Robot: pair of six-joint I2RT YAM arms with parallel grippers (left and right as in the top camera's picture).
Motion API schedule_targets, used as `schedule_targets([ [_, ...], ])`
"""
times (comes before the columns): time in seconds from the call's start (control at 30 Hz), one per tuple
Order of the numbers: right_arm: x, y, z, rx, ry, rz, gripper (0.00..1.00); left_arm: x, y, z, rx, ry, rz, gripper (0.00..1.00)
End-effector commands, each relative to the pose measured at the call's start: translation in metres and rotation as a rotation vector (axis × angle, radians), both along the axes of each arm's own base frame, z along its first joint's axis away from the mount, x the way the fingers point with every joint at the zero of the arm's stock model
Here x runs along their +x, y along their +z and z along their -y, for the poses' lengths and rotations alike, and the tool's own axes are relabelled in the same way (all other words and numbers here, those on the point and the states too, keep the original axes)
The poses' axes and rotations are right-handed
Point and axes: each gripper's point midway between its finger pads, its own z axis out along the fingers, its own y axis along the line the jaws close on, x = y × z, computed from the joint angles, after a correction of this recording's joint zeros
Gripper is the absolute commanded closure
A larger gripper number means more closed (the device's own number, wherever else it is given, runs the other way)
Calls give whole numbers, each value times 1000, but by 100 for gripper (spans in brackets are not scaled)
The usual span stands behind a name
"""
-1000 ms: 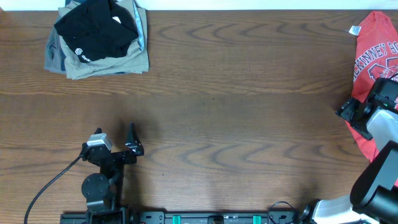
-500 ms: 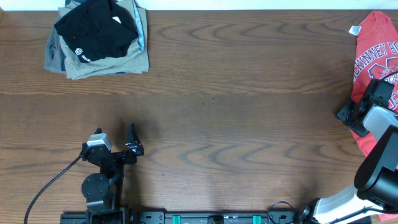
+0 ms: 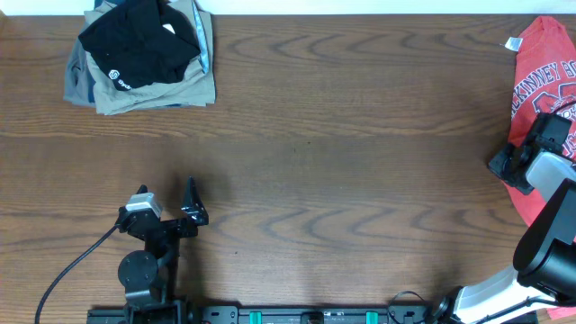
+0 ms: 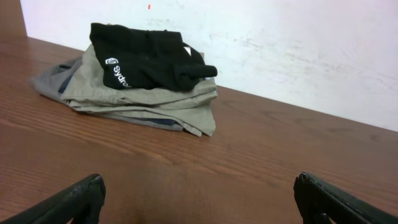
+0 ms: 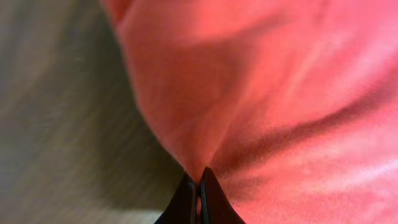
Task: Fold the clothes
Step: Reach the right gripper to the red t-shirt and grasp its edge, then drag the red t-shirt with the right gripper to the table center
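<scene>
The clothes, a red-orange T-shirt [image 3: 538, 67] with printed lettering and a white neck tag, lie at the far right edge of the table, partly cut off by the overhead view. My right gripper [image 3: 504, 164] sits at the shirt's left edge. In the right wrist view the gripper [image 5: 199, 182] is shut, with a pinch of red fabric [image 5: 280, 93] caught between its tips. My left gripper [image 3: 166, 194] rests near the front left, far from the shirt. It is open [image 4: 198, 183] with only bare wood between its fingers.
A black folded garment [image 3: 139, 45] with a small white logo lies on a khaki-grey folded garment [image 3: 153, 92] at the back left corner. Both show in the left wrist view, black [image 4: 143, 56] on khaki [image 4: 149, 99], before a white wall. A cable runs from the left arm's wrist.
My right gripper has shut onto the shirt's left edge, after lowering slightly. The left arm and the folded pile have not moved.
</scene>
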Motion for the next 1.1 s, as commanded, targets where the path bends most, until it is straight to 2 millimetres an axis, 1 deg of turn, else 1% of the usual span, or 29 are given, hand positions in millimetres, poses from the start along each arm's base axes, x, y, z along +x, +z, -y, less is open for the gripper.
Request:
schedule_targets([
  [0.0,30,6,-48,164,137,95,99,0,-15,-2,-9,10,-35,2],
  [0.1,54,22,-88,243,255,165,99,0,-15,-2,-9,10,-35,2],
  [0.17,66,30,-122,278,347,187,99,0,-15,-2,-9,10,-35,2],
  [0.23,74,34,-159,303,430,191,99,0,-15,-2,-9,10,-35,2],
  [0.33,78,37,-221,324,560,187,99,0,-15,-2,-9,10,-35,2],
  [0.4,76,39,-270,342,657,189,99,0,-15,-2,-9,10,-35,2],
  [0.47,69,42,-318,362,747,193,99,0,-15,-2,-9,10,-35,2],
  [0.53,55,45,-369,392,842,194,99,0,-15,-2,-9,10,-35,2],
  [0.57,46,47,-392,403,889,193,99,0,-15,-2,-9,10,-35,2],
  [0.63,22,50,-440,421,1010,191,99,0,-15,-2,-9,10,-35,2],
  [0.67,8,51,-461,427,1066,186,99,0,-15,-2,-9,10,-35,2],
  [0.73,-13,56,-491,437,1147,179,99,0,-15,-2,-9,10,-35,2],
  [0.77,-21,59,-502,443,1179,178,99,0,-15,-2,-9,10,-35,2],
  [0.83,-29,66,-517,461,1193,176,98,0,-15,-2,-9,10,-35,2],
  [0.87,-29,69,-520,465,1191,177,95,0,-15,-2,-9,10,-35,2],
  [0.9,-28,73,-521,466,1190,180,82,0,-15,-2,-9,10,-35,2],
  [0.93,-25,78,-519,464,1184,181,53,0,-15,-2,-9,10,-35,2],
  [0.97,-21,83,-516,460,1178,181,19,0,-15,-2,-9,10,-35,2],
  [1.0,-18,88,-511,453,1173,180,1,0,-15,-2,-9,10,-35,2],
  [1.07,-9,100,-497,431,1163,175,1,0,-15,-2,-9,10,-35,2],
])
